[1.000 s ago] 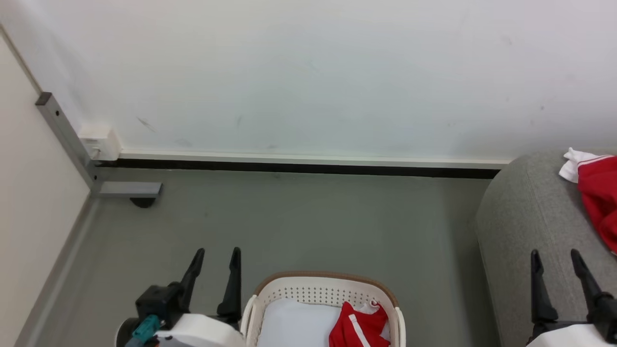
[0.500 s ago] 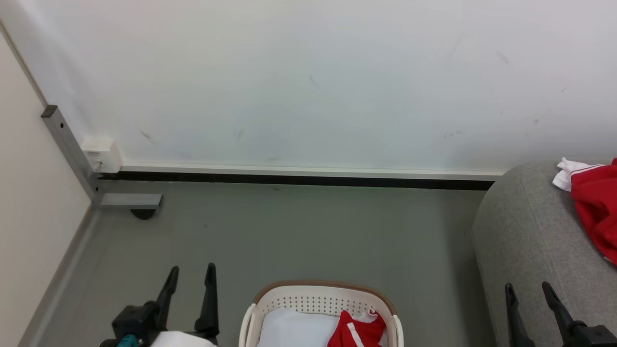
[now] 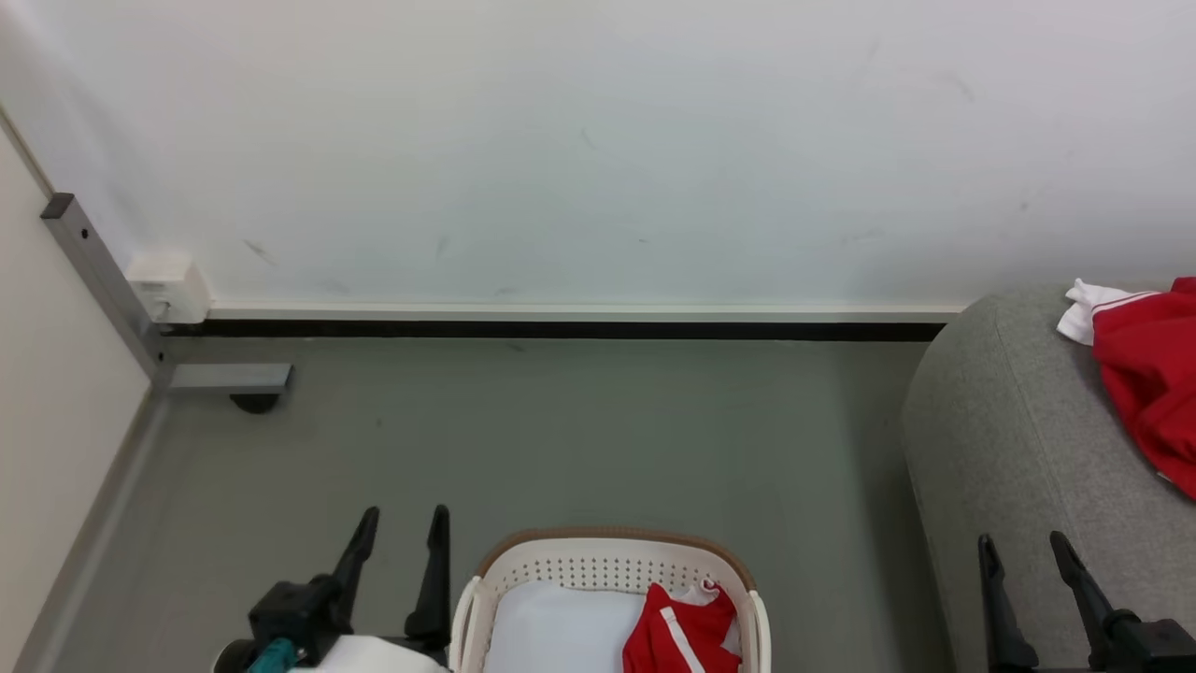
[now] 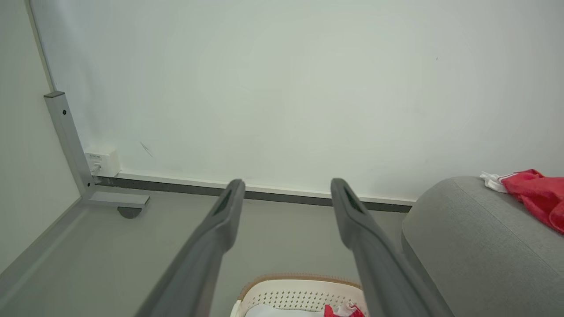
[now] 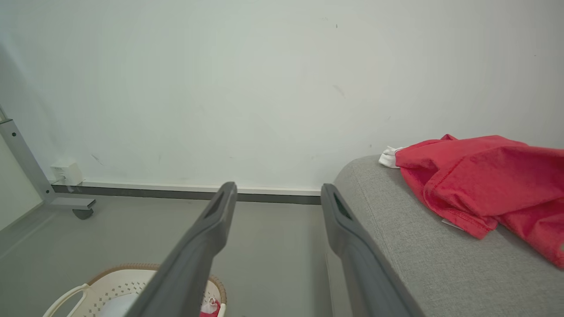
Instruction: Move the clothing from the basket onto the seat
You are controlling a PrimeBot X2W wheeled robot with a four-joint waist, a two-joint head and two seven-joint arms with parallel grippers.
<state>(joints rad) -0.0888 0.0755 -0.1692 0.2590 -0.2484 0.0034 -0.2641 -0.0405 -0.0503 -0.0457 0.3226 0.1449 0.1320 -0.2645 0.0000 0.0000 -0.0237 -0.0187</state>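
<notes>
Both grippers empty, jaws apart, left gripper (image 3: 405, 511) at 7 o'clock beside basket (image 3: 612, 536), right gripper (image 3: 1020, 538) at 5 o'clock by seat (image 3: 1009, 439), red garment (image 3: 685, 637) in basket (on pad (image 3: 561, 631)), second garment (image 3: 1151, 383) on seat at 3 o'clock.

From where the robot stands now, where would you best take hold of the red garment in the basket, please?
Probably its bunched upper fold near the white stripe, coming straight down from above: the red garment lies crumpled at the right side of the basket, whose walls would block a sideways approach.
</notes>
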